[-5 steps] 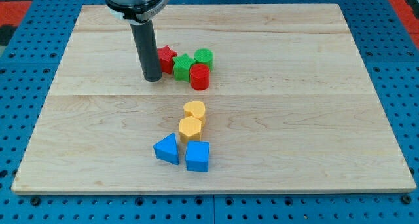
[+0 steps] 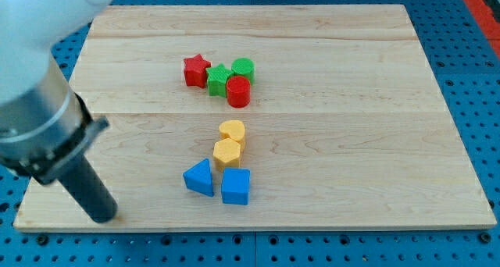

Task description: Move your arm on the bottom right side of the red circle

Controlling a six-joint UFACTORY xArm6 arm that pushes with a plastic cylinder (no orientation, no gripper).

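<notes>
The red circle (image 2: 238, 91) is a short red cylinder at the upper middle of the wooden board (image 2: 351, 103). It touches a green star (image 2: 219, 80) on its upper left and a green cylinder (image 2: 244, 69) above it. A red star (image 2: 196, 70) sits left of the green star. My tip (image 2: 102, 216) is at the board's bottom left corner, far down and left of the red circle and left of the blue blocks. It touches no block.
Two yellow blocks (image 2: 232, 131) (image 2: 227, 152) stand stacked in a column at the middle. Below them are a blue triangle (image 2: 199, 177) and a blue block (image 2: 235, 186). The arm's large body fills the view's left edge.
My tip has moved from beside the red star at the upper middle down to the board's bottom left corner. No block has moved.
</notes>
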